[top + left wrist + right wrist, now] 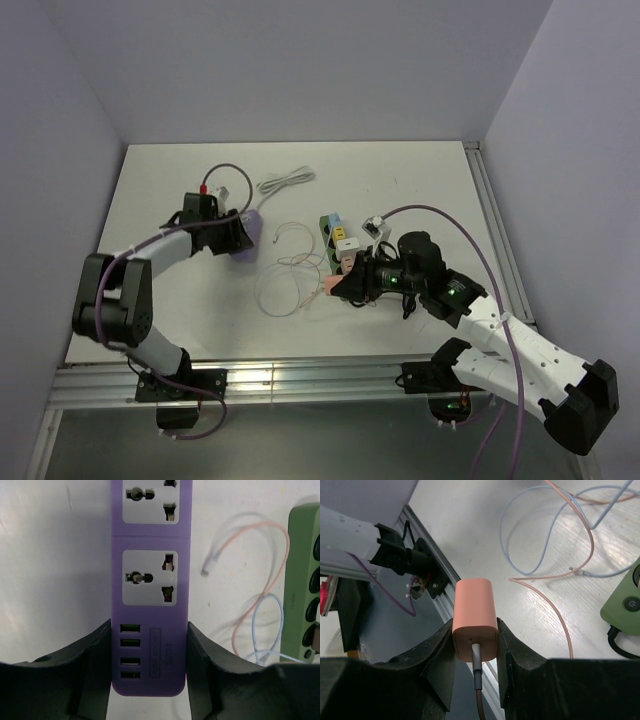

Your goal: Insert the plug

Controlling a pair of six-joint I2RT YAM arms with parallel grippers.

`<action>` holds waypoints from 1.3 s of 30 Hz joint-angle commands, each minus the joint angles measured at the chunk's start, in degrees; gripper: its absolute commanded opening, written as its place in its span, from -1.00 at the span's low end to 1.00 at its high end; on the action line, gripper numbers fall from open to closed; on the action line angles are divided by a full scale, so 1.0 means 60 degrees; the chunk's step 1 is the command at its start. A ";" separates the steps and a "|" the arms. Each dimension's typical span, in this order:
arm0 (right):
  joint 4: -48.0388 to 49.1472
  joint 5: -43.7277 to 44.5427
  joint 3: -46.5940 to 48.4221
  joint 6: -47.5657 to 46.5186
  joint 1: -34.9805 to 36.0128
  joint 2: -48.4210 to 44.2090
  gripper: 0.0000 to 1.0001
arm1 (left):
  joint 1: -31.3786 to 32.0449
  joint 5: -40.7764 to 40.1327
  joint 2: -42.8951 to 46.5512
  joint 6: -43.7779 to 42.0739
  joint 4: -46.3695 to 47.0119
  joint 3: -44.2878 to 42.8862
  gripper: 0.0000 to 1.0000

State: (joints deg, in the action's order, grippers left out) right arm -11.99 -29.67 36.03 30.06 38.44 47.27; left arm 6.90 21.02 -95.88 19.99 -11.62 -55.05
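The purple power strip (149, 540) is clamped at its USB end between the fingers of the left hand (149, 645), which is closed against both long sides. The strip's far end is cut off by the top of the left wrist view; only two sockets and a column of four USB ports can be made out.

The salmon-pink plug (474, 605) is gripped by the right hand (475, 640), the fingers pressed to its flanks and its cable trailing out below. Its prongs are turned away from the wrist camera and cannot be seen. From above, the plug is largely hidden by the hand, just beside the near end of the green power strip (338, 238) on the table (420, 180).

The green strip is cropped in both wrist views. Thin pink and blue cables (555, 540) are looped between the two strips.
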 commanded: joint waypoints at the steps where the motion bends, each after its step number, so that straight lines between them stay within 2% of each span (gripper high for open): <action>1: -0.0199 0.0170 0.0470 -0.0265 -0.0063 0.0047 -1.00 | 0.1116 -0.2206 0.1996 0.2346 0.0908 0.2021 -1.00; 3: -0.0126 0.0111 0.0426 -0.0177 -0.0063 0.0076 -1.00 | 0.1733 -0.3072 0.2646 0.3080 0.0767 0.2929 -0.99; 4: -0.0082 0.0024 0.0411 -0.0148 -0.0063 0.0105 -1.00 | 0.1939 -0.4194 0.3113 0.3984 0.0199 0.3065 -0.99; 5: -0.0024 0.0023 0.0396 -0.0089 -0.0063 0.0135 -1.00 | 0.2203 -0.4510 0.3263 0.4268 0.0193 0.3168 -1.00; 9: 0.0182 -0.0123 0.0454 0.0116 -0.0049 0.0514 -1.00 | 0.3652 -0.6502 0.3571 0.6025 -0.1649 0.3168 -1.00; 11: 0.0138 -0.0080 0.0586 0.0087 -0.0049 0.0720 -1.00 | 0.4765 -0.7584 0.3718 0.7780 -0.2733 0.3271 -1.00; 13: -0.0052 0.0110 0.0879 -0.0015 -0.0048 0.1057 -1.00 | 0.5526 -0.7808 0.3893 0.8806 -0.3028 0.3592 -0.99; 17: -0.0301 0.0184 0.1421 -0.0118 -0.0063 0.1628 -1.00 | 0.5765 -0.7883 0.3734 0.9675 -0.3175 0.4004 -0.85; 20: -0.0287 0.0199 0.1656 -0.0016 -0.0063 0.1951 -1.00 | 0.5779 -0.7985 0.3222 1.0072 -0.3658 0.3697 -0.59; 21: -0.0229 0.0199 0.1699 0.0100 -0.0063 0.2053 -1.00 | 0.5779 -0.8029 0.3017 1.0028 -0.3732 0.3594 -0.37; 24: -0.0009 0.0141 0.1729 0.0233 -0.0063 0.2345 -1.00 | 0.5794 -0.8161 0.2927 0.9824 -0.4157 0.3054 0.02; 27: -0.0213 0.0257 0.2108 0.0103 -0.0034 0.2828 -1.00 | 0.5911 -0.8249 0.3656 0.9167 -0.4173 0.2701 0.06; 28: -0.0431 0.0330 0.2255 0.0029 -0.0048 0.2946 -1.00 | 0.5926 -0.8147 0.3892 0.8946 -0.4042 0.2671 0.83; 29: -0.0564 0.0548 0.2547 -0.0044 -0.0048 0.3165 -1.00 | 0.5940 -0.8132 0.4141 0.8770 -0.3953 0.2613 0.99; 33: -0.1092 0.0872 0.3294 -0.0410 -0.0034 0.3650 -1.00 | 0.5970 -0.8058 0.5357 0.8271 -0.3879 0.2583 0.99; 37: -0.1341 0.0844 0.3954 -0.0499 -0.0034 0.4294 -1.00 | 0.5970 -0.8409 0.6979 0.8285 -0.5031 0.2217 0.99; 39: -0.1458 0.0814 0.4437 -0.0572 -0.0019 0.4835 -1.00 | 0.5970 -0.9020 0.7873 0.8430 -0.5677 0.1750 0.99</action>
State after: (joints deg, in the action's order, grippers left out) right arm -19.59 -25.47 58.15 28.40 38.37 73.65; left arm 42.48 -27.66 -55.40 71.07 -38.85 -39.86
